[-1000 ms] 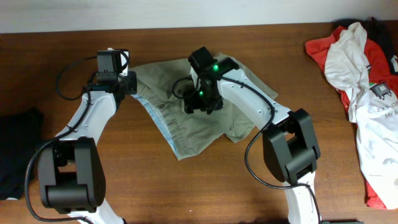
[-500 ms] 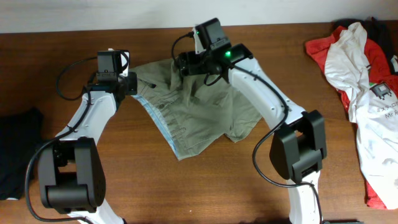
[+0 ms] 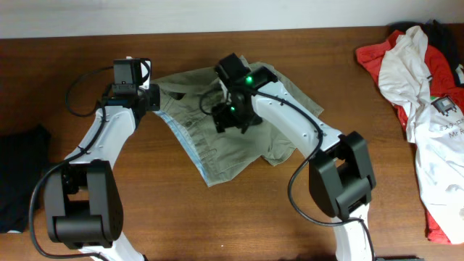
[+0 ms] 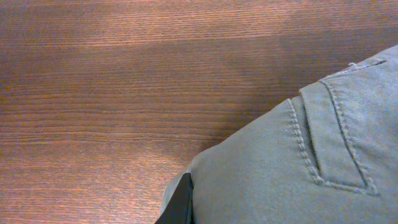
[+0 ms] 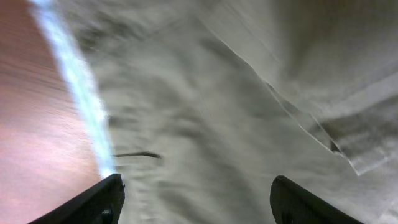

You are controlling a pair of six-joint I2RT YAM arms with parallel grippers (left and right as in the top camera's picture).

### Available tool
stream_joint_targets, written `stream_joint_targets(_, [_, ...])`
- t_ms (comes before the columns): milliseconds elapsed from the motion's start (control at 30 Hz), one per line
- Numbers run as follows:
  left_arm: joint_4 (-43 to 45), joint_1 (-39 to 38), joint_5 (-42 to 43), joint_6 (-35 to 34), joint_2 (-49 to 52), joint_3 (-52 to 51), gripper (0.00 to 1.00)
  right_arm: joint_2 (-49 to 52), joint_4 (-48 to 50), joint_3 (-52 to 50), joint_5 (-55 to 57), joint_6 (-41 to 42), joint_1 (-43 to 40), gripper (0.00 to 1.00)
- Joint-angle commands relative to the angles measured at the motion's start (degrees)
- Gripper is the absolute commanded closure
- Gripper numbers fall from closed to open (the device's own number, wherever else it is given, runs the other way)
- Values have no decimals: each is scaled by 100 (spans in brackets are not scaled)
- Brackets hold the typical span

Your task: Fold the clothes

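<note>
The khaki trousers-like garment [image 3: 232, 152] lies rumpled at the table's middle, with its pale blue waistband lining [image 3: 185, 141] showing along the left edge. My left gripper [image 3: 154, 98] is shut on the garment's far left corner. In the left wrist view one black fingertip [image 4: 182, 200] presses against the stitched cloth [image 4: 298, 168]. My right gripper [image 3: 230, 119] hovers over the garment's middle, open and empty. In the right wrist view its gripper [image 5: 196, 199] has its jaws wide apart above the cloth [image 5: 205, 124], with the blue lining [image 5: 74, 81] at the left.
A white printed T-shirt over a red garment [image 3: 424, 87] lies at the far right. A black garment [image 3: 18, 177] lies at the left edge. The brown wooden table [image 3: 217, 217] runs to a pale wall at the back.
My right gripper swung to the garment's far edge half a second ago, then came back over its middle, open. The left gripper has not moved.
</note>
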Motion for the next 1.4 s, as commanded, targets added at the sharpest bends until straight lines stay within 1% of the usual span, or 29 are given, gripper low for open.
stream_joint_targets(0, [-2, 0, 61, 48, 17, 87, 100, -101, 361, -391, -116, -195, -435, 20])
stream_joint_targets(100, [-4, 0, 61, 48, 17, 87, 100, -98, 774, -391, -516, -208, -619, 19])
stream_joint_targets(233, [-9, 0, 59, 48, 17, 87, 100, -44, 1095, -483, -551, -201, -597, 19])
stream_joint_targets(400, [-26, 0, 57, 50, 17, 87, 100, 236, 1414, -546, -614, -118, -568, 26])
stream_joint_targets(467, [-28, 0, 57, 50, 17, 87, 100, 289, 1572, -549, -605, -120, -573, 26])
stream_joint_targets(533, [-28, 0, 55, 50, 17, 87, 100, 289, 1537, -549, -457, -151, -581, 25])
stream_joint_targets(567, [-26, 0, 57, 50, 17, 87, 100, 289, 1349, -549, -306, -278, -623, 25])
stream_joint_targets(667, [-22, 0, 59, 50, 17, 87, 100, 289, 1123, -549, -278, -461, -876, 25])
stream_joint_targets(700, [-24, 0, 59, 50, 17, 87, 100, 289, 1115, -549, -212, -597, -968, 25])
stream_joint_targets(800, [-22, 0, 61, 48, 17, 87, 100, 289, 1268, -549, -157, -640, -1139, 25])
stream_joint_targets(900, [-24, 0, 61, 48, 17, 87, 100, 297, 1493, -549, -398, -640, -1012, 25])
stream_joint_targets(1033, [0, 0, 61, 48, 17, 87, 100, 302, 1537, -549, -391, -638, -577, 24])
stream_joint_targets(1067, [-9, 0, 61, 48, 17, 87, 100, 326, 1552, -551, -391, -634, -446, 26])
stream_joint_targets(1100, [-20, 0, 61, 48, 17, 87, 100, 380, 1572, -551, -389, -525, -382, 32])
stream_joint_targets(1133, [-24, 0, 61, 48, 17, 87, 100, 444, 1576, -551, -385, -433, -385, 56])
stream_joint_targets(1167, [-26, 0, 61, 48, 17, 87, 100, 490, 1576, -551, -361, -332, -398, 66])
stream_joint_targets(1200, [-28, 0, 59, 48, 17, 87, 100, 516, 1576, -551, -310, -334, -439, 80])
stream_joint_targets(1233, [-28, 0, 61, 48, 17, 87, 100, 516, 1582, -551, -201, -330, -461, 96])
stream_joint_targets(1367, [-17, 0, 61, 48, 17, 87, 100, 433, 1443, -487, 116, -334, -501, 96])
